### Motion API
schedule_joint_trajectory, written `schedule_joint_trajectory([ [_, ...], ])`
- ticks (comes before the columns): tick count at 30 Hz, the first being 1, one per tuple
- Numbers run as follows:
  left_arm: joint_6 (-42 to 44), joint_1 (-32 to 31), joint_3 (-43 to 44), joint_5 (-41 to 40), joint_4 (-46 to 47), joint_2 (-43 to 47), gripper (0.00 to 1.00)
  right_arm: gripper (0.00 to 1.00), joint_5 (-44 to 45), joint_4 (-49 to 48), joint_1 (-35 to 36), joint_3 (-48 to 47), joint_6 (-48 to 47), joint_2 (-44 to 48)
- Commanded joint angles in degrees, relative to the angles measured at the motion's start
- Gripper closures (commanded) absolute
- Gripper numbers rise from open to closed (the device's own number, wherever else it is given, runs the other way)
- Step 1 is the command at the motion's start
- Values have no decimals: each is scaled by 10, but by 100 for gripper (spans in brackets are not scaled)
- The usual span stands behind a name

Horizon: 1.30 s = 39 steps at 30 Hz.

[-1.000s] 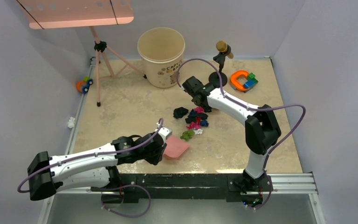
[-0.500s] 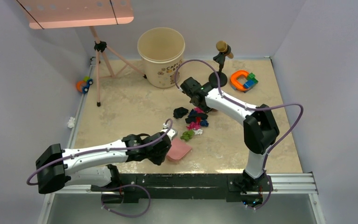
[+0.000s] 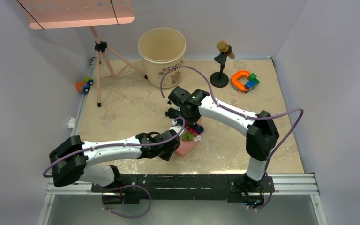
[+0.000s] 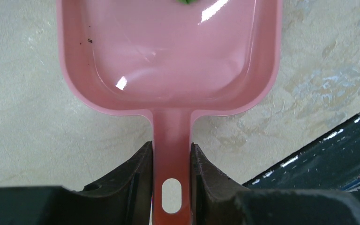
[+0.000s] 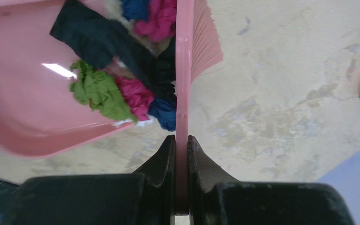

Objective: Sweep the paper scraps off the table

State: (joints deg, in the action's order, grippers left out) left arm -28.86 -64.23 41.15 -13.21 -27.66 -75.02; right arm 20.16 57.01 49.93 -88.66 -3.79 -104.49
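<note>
The left gripper is clamped on the narrow handle of a glossy pink plastic dustpan, one finger pressed to each side just above the hanging hole. The pan lies flat on the beige speckled stone-look table, its mouth facing away from the arm bases.

The right gripper is closed tight on the thin flat handle of a pink plastic brush. The brush's pink bristles fan out at the far end, beside the pan's mouth.

The crumpled paper scraps are bunched between brush and pan. A green wad and a magenta wad sit just inside the pan's lip. A black piece lies across its floor, and dark blue and more magenta wads press against the brush. From above, this cluster sits near the middle of the table, slightly toward the near edge.

At the back stands a cream round bucket with brown print beginning "CAPY"; the rest is unreadable. Near it are a pink tripod stand, a toy microphone on a black base, and orange, blue and green plastic blocks. A white crumpled wad lies by the table's left frame.
</note>
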Motion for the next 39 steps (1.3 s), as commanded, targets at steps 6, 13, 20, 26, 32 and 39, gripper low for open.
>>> schedule_joint_trajectory([
  [6, 4, 6, 5, -46, 105, -19, 100, 100, -172, -13, 8, 32, 82, 135],
  [13, 30, -1, -14, -66, 144, -15, 100, 100, -3, 10, -14, 29, 135, 188],
  [20, 35, -7, 0, -86, 83, 46, 100, 100, 157, 10, -47, 39, 225, 210],
  [26, 28, -7, 37, -94, 4, 101, 100, 100, 232, 37, -90, 40, 313, 210],
  [32, 10, 3, 135, -129, -127, 91, 100, 100, 230, -8, -97, 79, 340, 269],
  [39, 37, 72, 295, -107, -232, 53, 100, 100, 228, -20, -102, 120, 334, 312],
])
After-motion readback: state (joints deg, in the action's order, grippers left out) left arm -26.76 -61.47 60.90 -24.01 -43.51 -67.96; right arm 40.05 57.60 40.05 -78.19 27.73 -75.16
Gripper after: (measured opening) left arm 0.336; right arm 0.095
